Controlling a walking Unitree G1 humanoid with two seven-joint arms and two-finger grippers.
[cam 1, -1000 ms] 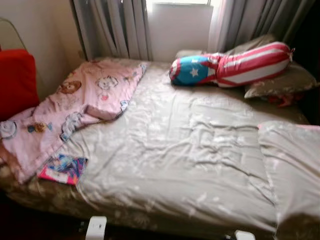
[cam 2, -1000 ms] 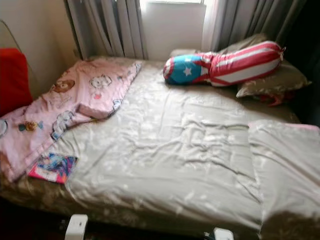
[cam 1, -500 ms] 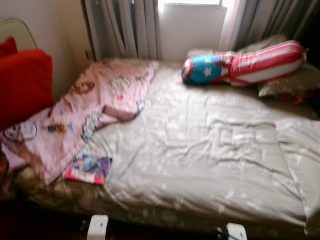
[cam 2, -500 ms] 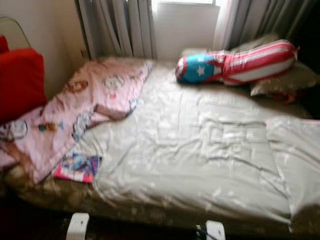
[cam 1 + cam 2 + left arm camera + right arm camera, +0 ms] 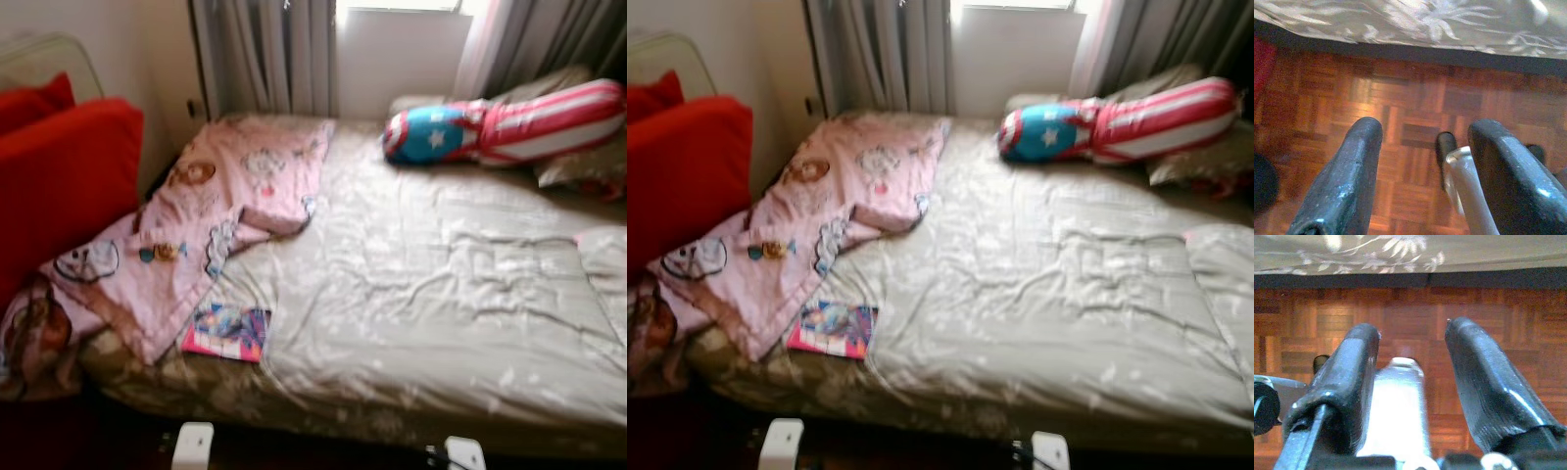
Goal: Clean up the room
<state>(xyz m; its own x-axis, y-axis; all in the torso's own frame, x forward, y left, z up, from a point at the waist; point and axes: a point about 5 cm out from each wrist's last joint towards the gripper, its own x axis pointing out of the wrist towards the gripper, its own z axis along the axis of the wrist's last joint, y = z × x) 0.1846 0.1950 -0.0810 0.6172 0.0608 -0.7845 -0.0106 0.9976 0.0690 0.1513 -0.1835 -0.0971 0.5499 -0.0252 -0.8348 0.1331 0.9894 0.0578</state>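
Observation:
A bed takes up most of the head views, covered by a rumpled grey duvet (image 5: 441,294). A pink cartoon-print blanket (image 5: 225,206) lies crumpled over its left side and hangs off the near corner. A small colourful book (image 5: 228,331) rests on the bed's front edge just below the blanket. A red, white and blue bolster (image 5: 509,122) lies at the head by the window. Both arms hang low over the parquet floor. The left gripper (image 5: 1425,129) is open and holds nothing, and so is the right gripper (image 5: 1413,328).
Red cushions (image 5: 59,186) stand against the wall left of the bed. Grey curtains (image 5: 265,54) hang behind it, and grey pillows (image 5: 1200,162) sit at the far right. Parquet floor (image 5: 1400,98) runs along the bed's front edge.
The whole picture has shifted to the right, so the camera has moved left; more of the red cushions shows. Nothing on the bed has moved.

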